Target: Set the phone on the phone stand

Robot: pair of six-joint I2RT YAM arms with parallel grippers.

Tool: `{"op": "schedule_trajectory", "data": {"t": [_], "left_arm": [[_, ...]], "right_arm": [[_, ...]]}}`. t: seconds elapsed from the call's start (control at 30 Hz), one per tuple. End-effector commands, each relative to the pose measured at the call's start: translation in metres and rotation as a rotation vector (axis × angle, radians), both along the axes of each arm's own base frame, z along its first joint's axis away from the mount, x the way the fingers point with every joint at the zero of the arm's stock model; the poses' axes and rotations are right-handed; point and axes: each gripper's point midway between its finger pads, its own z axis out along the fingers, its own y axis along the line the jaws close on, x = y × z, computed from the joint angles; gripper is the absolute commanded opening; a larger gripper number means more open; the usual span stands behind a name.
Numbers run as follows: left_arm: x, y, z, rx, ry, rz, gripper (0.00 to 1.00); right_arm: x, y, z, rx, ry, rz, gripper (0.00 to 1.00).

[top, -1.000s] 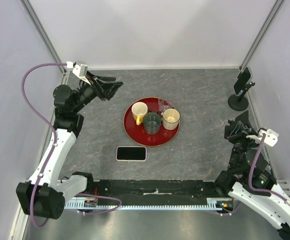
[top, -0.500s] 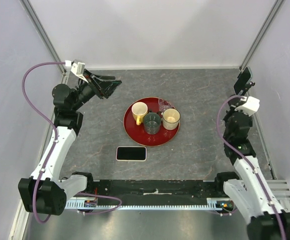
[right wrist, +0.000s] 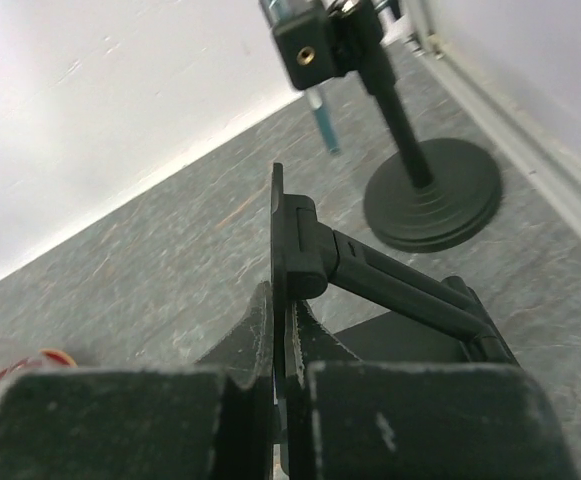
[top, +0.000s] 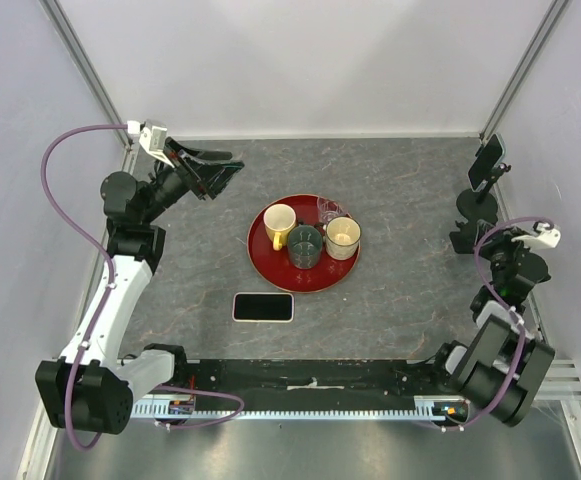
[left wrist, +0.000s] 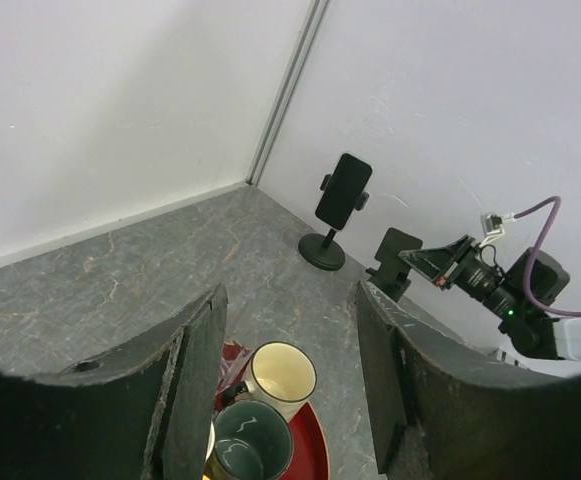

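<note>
Left gripper [top: 213, 176]: raised over the back-left of the table [top: 390, 300]; jaws spread wide, nothing held.
Phone [top: 263, 307]: laid flat, screen up, on the table just in front of the red tray [top: 270, 270]; well apart from both stands, touched by neither arm.
Risk at the phone: a flat, thin body offers little edge, so it may be pushed along the table toward the tray rather than lifted.
Tray contents: a yellow mug [top: 279, 224], a dark green cup [top: 305, 246], a cream mug [top: 342, 237] and a clear glass [top: 328, 209], packed close together.
Fill: in the left wrist view the green cup and a pale-lined mug look empty; the glass cannot be judged.
Risk at the tray: a low sweep past it could knock the crowded vessels.
Folding stand [left wrist: 395, 265]: a small black stand at the right edge, pinched by its upright plate.
Right gripper [right wrist: 282, 340]: closed tight on that plate.
Risk at the stand: being light, it may tip or skid if released crooked or loaded off-centre.
Pole stand [top: 478, 206]: just behind, a dark slab [top: 487, 160] already clamped on it; it could be mistaken for the target.
</note>
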Motion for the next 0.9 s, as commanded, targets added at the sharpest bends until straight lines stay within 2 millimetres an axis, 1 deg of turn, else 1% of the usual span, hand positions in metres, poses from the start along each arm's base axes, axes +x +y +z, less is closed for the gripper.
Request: {"op": "schedule_trajectory", "data": {"t": [0.0, 0.07, 0.1, 0.13, 0.17, 0.2, 0.3, 0.4, 0.43, 0.5, 0.53, 0.6, 0.63, 0.67, 0.7, 0.77, 0.8, 0.87], "left_arm": [[-0.008, -0.003, 0.007, -0.03, -0.018, -0.042, 0.6], [-0.007, -0.004, 0.007, -0.042, -0.011, -0.059, 0.59], [-0.008, -0.004, 0.007, -0.048, -0.012, -0.065, 0.59], [-0.008, -0.004, 0.008, -0.061, -0.003, -0.07, 0.6], [-0.009, -0.004, 0.007, -0.062, -0.003, -0.076, 0.59], [-0.01, -0.003, 0.009, -0.065, -0.012, -0.077, 0.59], [-0.009, -0.003, 0.008, -0.07, -0.008, -0.078, 0.59], [-0.007, -0.001, 0.007, -0.085, 0.004, -0.085, 0.59], [-0.007, 0.0, 0.008, -0.094, 0.003, -0.087, 0.59], [-0.006, 0.001, 0.006, -0.1, 0.012, -0.09, 0.58], [-0.005, 0.002, 0.007, -0.109, 0.014, -0.093, 0.58], [-0.006, 0.003, 0.007, -0.118, 0.014, -0.097, 0.58], [-0.004, 0.004, 0.006, -0.127, 0.027, -0.099, 0.57], [-0.005, 0.004, 0.007, -0.128, 0.017, -0.104, 0.57], [-0.005, 0.003, 0.006, -0.13, 0.023, -0.108, 0.56], [-0.004, 0.004, 0.007, -0.133, 0.021, -0.111, 0.56], [-0.005, 0.005, 0.007, -0.135, 0.018, -0.111, 0.55], [-0.005, 0.005, 0.007, -0.134, 0.018, -0.109, 0.55]], "right_arm": [[0.004, 0.021, 0.045, -0.156, -0.223, 0.185, 0.0], [0.005, 0.021, 0.044, -0.152, -0.24, 0.211, 0.0], [0.005, 0.014, 0.031, -0.12, -0.221, 0.197, 0.0], [0.005, 0.013, 0.037, -0.139, -0.254, 0.195, 0.0], [0.007, 0.01, 0.035, -0.131, -0.252, 0.193, 0.0], [0.008, 0.002, 0.025, -0.114, -0.228, 0.176, 0.0], [0.01, -0.012, 0.008, -0.096, -0.186, 0.143, 0.0], [0.012, -0.02, 0.005, -0.075, -0.189, 0.117, 0.0], [0.011, -0.026, 0.006, -0.082, -0.191, 0.082, 0.0], [0.016, -0.033, 0.006, -0.103, -0.171, 0.076, 0.0], [0.018, -0.04, -0.007, -0.06, -0.118, 0.046, 0.0], [0.022, -0.05, -0.009, -0.056, -0.088, 0.017, 0.0], [0.023, -0.053, -0.015, -0.033, -0.064, 0.006, 0.0], [0.026, -0.056, -0.012, -0.031, -0.069, 0.004, 0.0], [0.028, -0.057, -0.018, -0.013, -0.058, 0.004, 0.0], [0.032, -0.062, -0.015, 0.0, -0.078, -0.001, 0.0], [0.035, -0.063, -0.019, 0.015, -0.071, 0.002, 0.0], [0.038, -0.067, -0.018, 0.03, -0.077, 0.001, 0.0]]}}
